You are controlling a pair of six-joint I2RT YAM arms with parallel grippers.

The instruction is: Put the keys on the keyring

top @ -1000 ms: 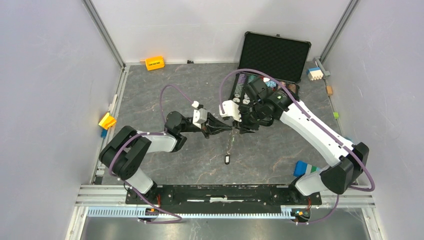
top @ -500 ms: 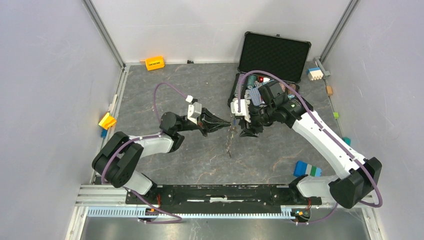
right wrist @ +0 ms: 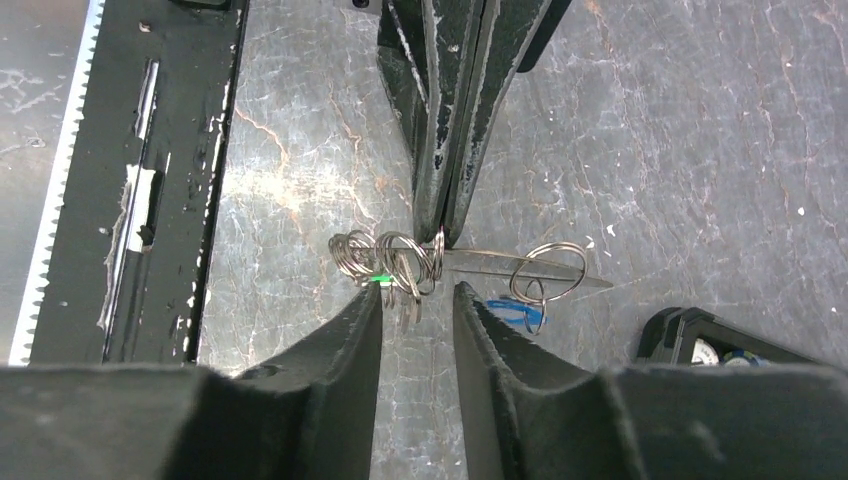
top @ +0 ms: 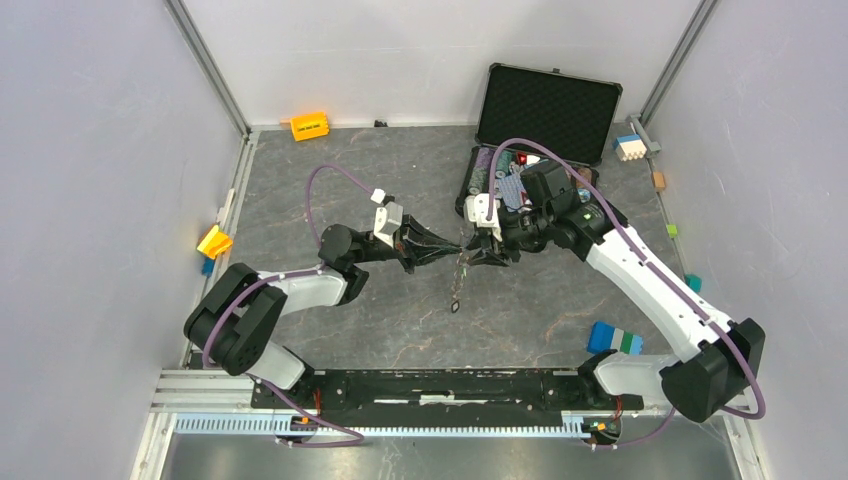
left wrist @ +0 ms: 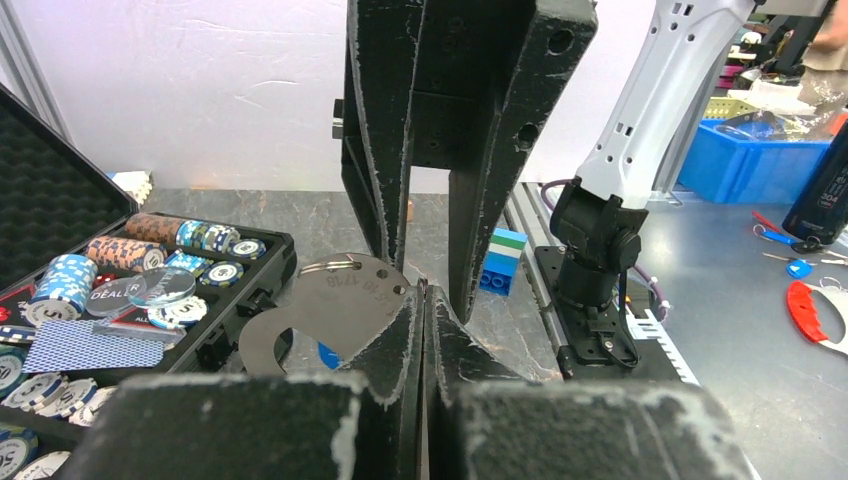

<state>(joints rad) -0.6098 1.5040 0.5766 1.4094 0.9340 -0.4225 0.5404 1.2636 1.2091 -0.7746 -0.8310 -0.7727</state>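
Note:
My left gripper (top: pixel 456 249) is shut on the keyring (left wrist: pixel 335 310), a flat silver loop stamped with digits, held by its edge above the table. Its thin chain (top: pixel 459 283) hangs down to a small dark fob (top: pixel 453 307). In the right wrist view, coiled wire rings (right wrist: pixel 395 262) and a green tag (right wrist: pixel 380 280) bunch beside the left fingertips (right wrist: pixel 440 225). Tiny silver keys (right wrist: pixel 408 304) dangle under the coils. My right gripper (right wrist: pixel 418 292) is open, and its tips straddle that bunch without pinching it. A further ring (right wrist: pixel 547 268) sits on the loop's far end.
A black case (top: pixel 545 105) of poker chips (left wrist: pixel 150 240) and cards lies open just behind the grippers. A blue and green block (top: pixel 612 338) stands near the right arm's base. An orange block (top: pixel 310 126) and a yellow one (top: pixel 214 242) lie along the left side.
The left gripper moved slightly away from the arm bases with the keyring, and the fob now hangs higher. The right wrist turned and its jaws are now closing at the ring bunch.

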